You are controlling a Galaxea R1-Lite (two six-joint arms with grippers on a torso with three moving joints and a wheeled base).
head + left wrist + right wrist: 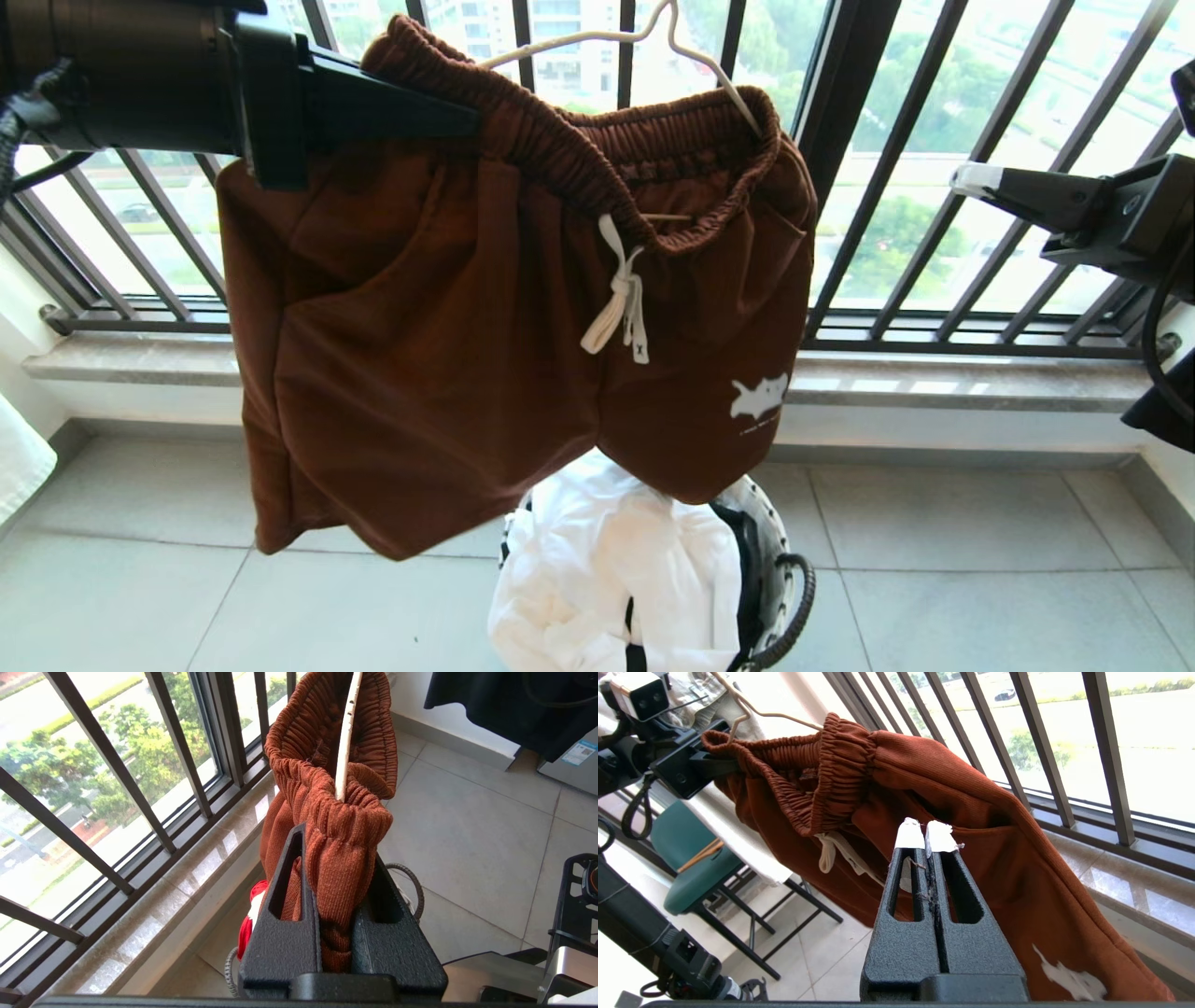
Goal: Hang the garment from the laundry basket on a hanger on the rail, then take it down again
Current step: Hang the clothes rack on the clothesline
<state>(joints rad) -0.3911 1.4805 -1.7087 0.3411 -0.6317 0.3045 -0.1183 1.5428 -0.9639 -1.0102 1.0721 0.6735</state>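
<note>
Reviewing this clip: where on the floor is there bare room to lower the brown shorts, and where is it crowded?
Bare tiled floor lies between the laundry basket and the wall on the robot's right, and more tiles between the basket and the wall on its left. Directly under the shorts it is crowded: the basket is stuffed with white cloth. The left gripper pinches the waistband; the right gripper is shut, empty.

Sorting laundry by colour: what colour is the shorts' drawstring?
White; the drawstring on the shorts shows best in the head view.
</note>
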